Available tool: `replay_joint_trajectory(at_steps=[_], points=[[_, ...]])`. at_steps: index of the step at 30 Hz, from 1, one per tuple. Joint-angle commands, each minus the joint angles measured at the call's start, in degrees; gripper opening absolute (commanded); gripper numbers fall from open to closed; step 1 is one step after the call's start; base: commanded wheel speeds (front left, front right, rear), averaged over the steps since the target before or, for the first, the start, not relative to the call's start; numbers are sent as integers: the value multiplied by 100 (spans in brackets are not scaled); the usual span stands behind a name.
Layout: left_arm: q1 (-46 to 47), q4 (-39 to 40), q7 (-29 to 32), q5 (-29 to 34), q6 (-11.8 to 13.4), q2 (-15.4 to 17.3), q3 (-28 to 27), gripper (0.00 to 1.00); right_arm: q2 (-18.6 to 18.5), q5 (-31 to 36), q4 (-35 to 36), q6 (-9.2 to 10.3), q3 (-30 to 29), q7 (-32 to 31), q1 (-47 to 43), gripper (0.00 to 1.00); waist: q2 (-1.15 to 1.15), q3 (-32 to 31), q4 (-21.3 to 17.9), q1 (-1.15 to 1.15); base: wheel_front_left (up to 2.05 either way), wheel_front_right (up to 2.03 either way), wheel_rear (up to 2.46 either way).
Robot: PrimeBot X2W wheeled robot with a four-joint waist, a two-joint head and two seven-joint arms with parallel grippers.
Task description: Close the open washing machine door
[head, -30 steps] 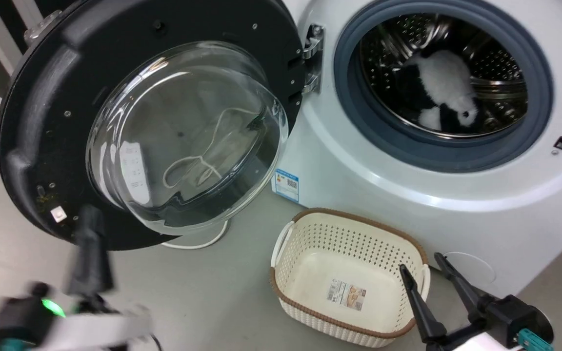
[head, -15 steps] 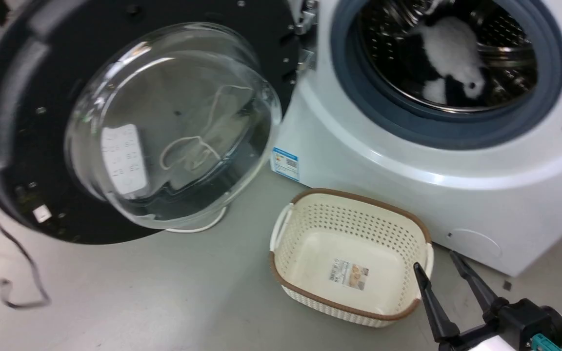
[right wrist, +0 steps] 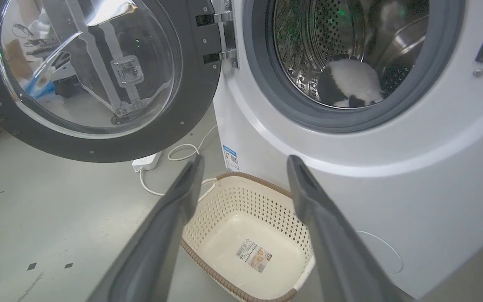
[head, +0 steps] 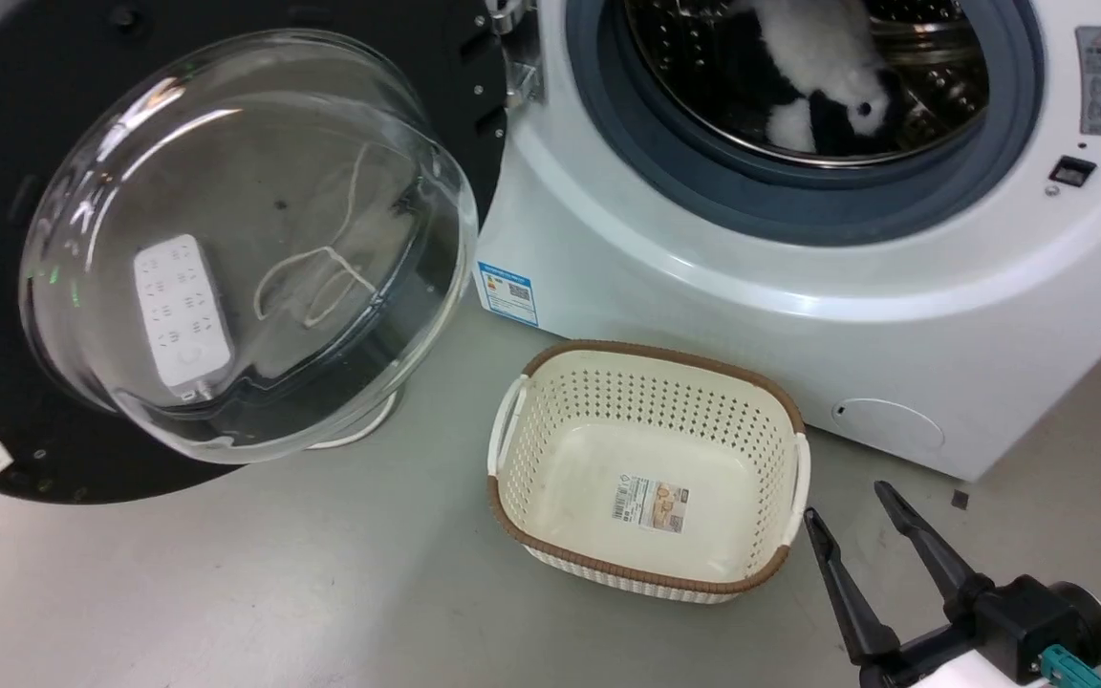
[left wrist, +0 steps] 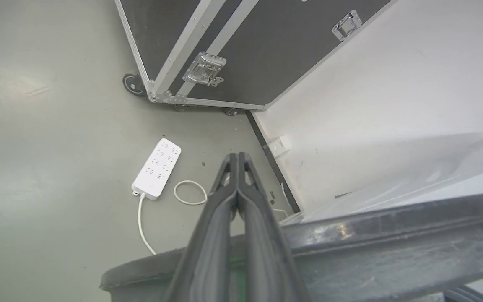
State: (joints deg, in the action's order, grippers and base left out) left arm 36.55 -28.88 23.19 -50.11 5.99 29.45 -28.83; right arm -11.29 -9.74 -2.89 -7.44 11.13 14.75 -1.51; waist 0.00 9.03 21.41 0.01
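The door (head: 226, 239) is being shown swung wide open, left of the machine (head: 703, 287). It is hung on the hinge (head: 517, 57) at the left side of the drum mouth, and its glass bowl is being turned toward the robot. Its free edge is being shown far to the left, well apart from the machine's front.

The left claw (left wrist: 237, 157) is being held closed on nothing, fingers pressed together. In its wrist view a dark curved edge (left wrist: 392, 239), judged to be the door's rim, is being crossed just under those fingers, with the floor and a power strip (left wrist: 157, 167) beyond. This claw is therefore being judged to lie at the door's outer side, by the rim.

The right claw (head: 845, 502) is being held open and empty, low at the right, just beside the basket (head: 651, 355) and well apart from the door.

The left arm is being judged the nearer one. The door would need to be pushed from behind, near its free edge, rightward around the hinge toward the drum mouth.
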Motion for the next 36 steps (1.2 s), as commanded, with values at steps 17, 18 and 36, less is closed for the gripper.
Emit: replay_joint_trajectory(at_steps=[17, 18, 36], points=[[-22, -308, 1432, -1009, -351, -245, -111, 0, -2, -65, -31, -5, -89, 25, 7, 100, 0, -165, -4, -1, 0, 0, 0], [-76, -252, 1597, -1133, -399, -310, -123, 0, 27, -69, -46, -5, -108, 25, -1, 100, 0, -216, 16, -1, 0, 0, 0], [-2172, 2095, 3247, -2213, -793, -2302, 591, 0, 678, 76, -300, -5, -498, 25, -201, 100, 0, -1133, 129, -1, 0, 0, 0]])
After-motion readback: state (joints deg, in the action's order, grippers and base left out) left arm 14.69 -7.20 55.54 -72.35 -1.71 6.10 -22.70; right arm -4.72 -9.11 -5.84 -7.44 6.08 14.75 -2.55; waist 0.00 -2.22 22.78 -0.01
